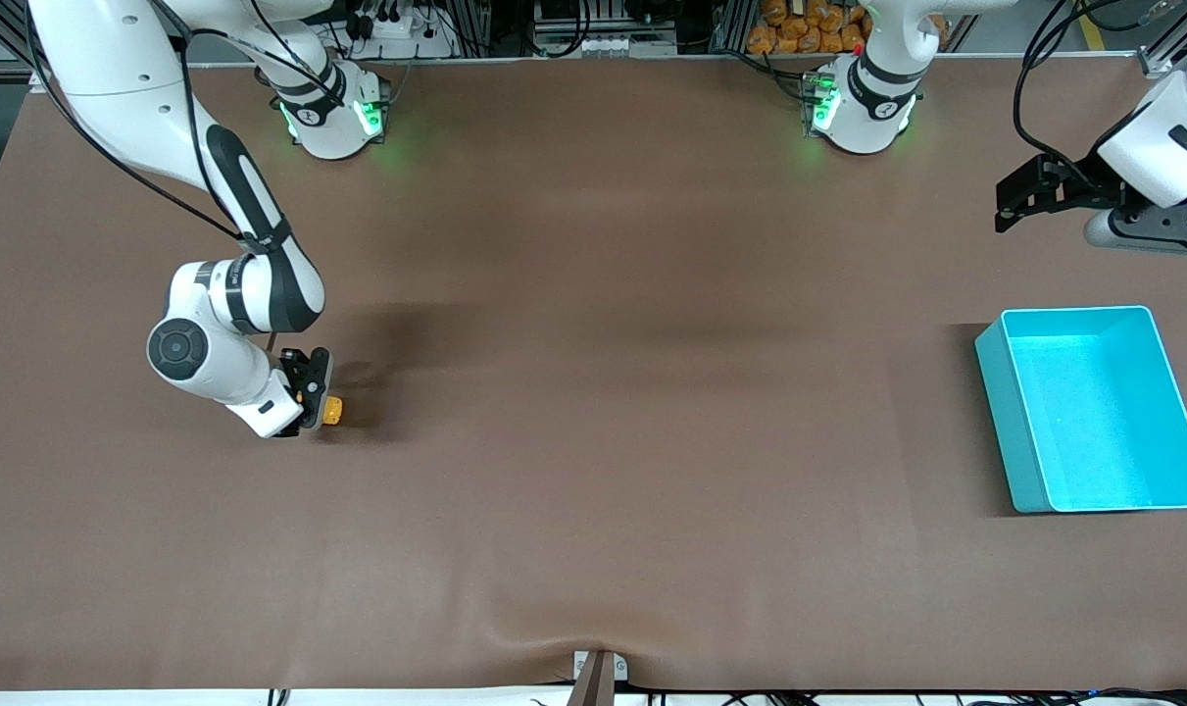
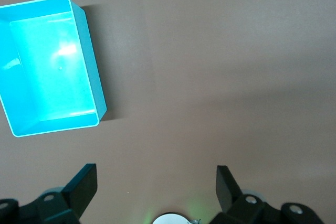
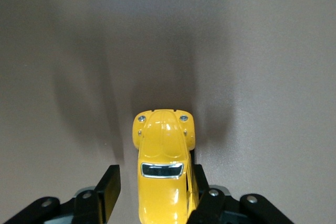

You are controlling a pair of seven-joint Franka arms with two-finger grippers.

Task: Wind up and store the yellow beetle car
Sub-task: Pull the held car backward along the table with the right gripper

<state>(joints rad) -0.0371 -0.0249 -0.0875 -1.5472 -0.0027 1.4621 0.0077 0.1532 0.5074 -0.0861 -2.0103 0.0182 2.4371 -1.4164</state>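
The yellow beetle car (image 1: 332, 411) stands on the brown table toward the right arm's end. In the right wrist view the car (image 3: 164, 171) sits between my right gripper's fingers. My right gripper (image 1: 315, 394) (image 3: 155, 187) is down at the table around the car, with one finger (image 3: 108, 187) standing clear of the body and the other finger (image 3: 202, 187) close against it. My left gripper (image 1: 1007, 203) (image 2: 156, 182) is open and empty, waiting above the table near the teal bin (image 1: 995, 392), which is empty.
The teal bin also shows in the left wrist view (image 2: 90, 66), with bare brown table beside it. A wide stretch of brown table lies between the car and the bin. A small bracket (image 1: 598, 672) sits at the table's near edge.
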